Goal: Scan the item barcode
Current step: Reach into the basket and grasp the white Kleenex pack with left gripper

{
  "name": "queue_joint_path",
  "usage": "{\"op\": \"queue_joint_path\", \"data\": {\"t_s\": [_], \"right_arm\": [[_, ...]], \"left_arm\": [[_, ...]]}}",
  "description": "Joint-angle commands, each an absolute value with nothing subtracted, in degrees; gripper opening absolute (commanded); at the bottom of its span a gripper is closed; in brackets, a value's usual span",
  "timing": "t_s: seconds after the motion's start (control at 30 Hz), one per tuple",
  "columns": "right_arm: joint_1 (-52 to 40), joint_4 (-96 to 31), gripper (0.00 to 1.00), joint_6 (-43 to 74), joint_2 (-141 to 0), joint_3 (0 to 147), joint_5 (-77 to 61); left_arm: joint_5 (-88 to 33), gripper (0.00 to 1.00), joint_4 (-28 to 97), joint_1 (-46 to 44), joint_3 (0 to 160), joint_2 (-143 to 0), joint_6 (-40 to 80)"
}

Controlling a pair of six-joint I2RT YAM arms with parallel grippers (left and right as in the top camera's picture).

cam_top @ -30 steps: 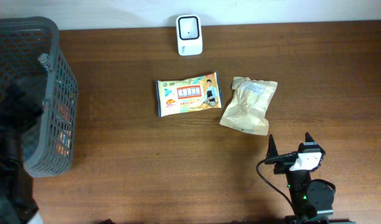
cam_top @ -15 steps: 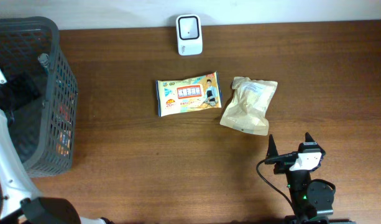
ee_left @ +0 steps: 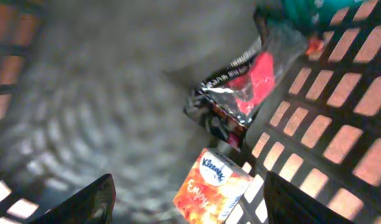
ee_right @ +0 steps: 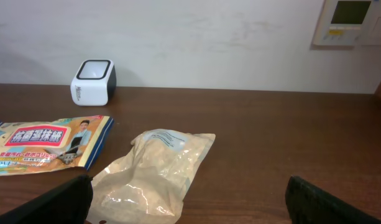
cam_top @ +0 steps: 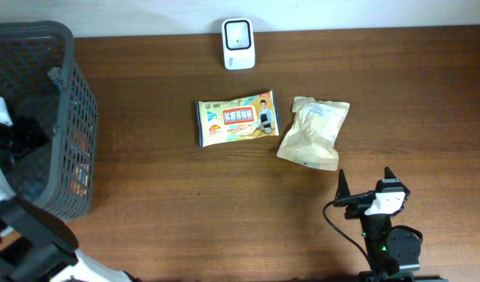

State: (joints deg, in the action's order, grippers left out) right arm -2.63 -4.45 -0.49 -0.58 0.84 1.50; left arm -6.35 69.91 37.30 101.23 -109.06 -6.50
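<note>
**Ann:** Where is the left gripper [ee_left: 187,182]?

**Ben:** Down in the basket [ee_left: 339,93]. Its arm has moved since a moment ago. It is wide and holds nothing, right over the orange tissue pack [ee_left: 210,190]. A red packet [ee_left: 240,93] lies behind.

**Ann:** So it grabs next?

**Ben:** Probably. The right gripper [cam_top: 365,177] waits wide at the near desk [cam_top: 185,204] edge. The scanner [cam_top: 238,43] stands far back.

Location: mock retail checkout station.
Indicators: countertop barcode scanner [cam_top: 238,44], mesh shopping basket [cam_top: 77,110] holding packaged goods [ee_left: 212,186], wipes pack [cam_top: 237,119] and beige pouch [cam_top: 313,132] on wooden table [cam_top: 185,204].
</note>
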Motion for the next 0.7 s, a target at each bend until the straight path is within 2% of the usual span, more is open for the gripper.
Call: {"op": "queue_joint_path", "data": {"t_s": [0.0,0.27,0.4,0.67], "right_arm": [[-2.98,-4.62,0.99,-0.84,-0.21,0.32,1.56],[-2.98,-4.62,0.99,-0.82,-0.21,0.32,1.56],[-2.98,-4.62,0.99,-0.82,-0.21,0.32,1.56],[-2.98,-4.62,0.99,-0.84,-0.21,0.32,1.56]], "left_arm": [[-11.88,0.74,70.15,37.39,99.18,-112.20,-13.47],[-11.86,0.73,63.88,37.12,90.00,-113.19,-17.69],[-11.84,0.62,61.41,37.01,87.44,-113.21,-18.37],[-11.79,0.65,62.39,36.91,87.02,-113.25,-18.35]]}}
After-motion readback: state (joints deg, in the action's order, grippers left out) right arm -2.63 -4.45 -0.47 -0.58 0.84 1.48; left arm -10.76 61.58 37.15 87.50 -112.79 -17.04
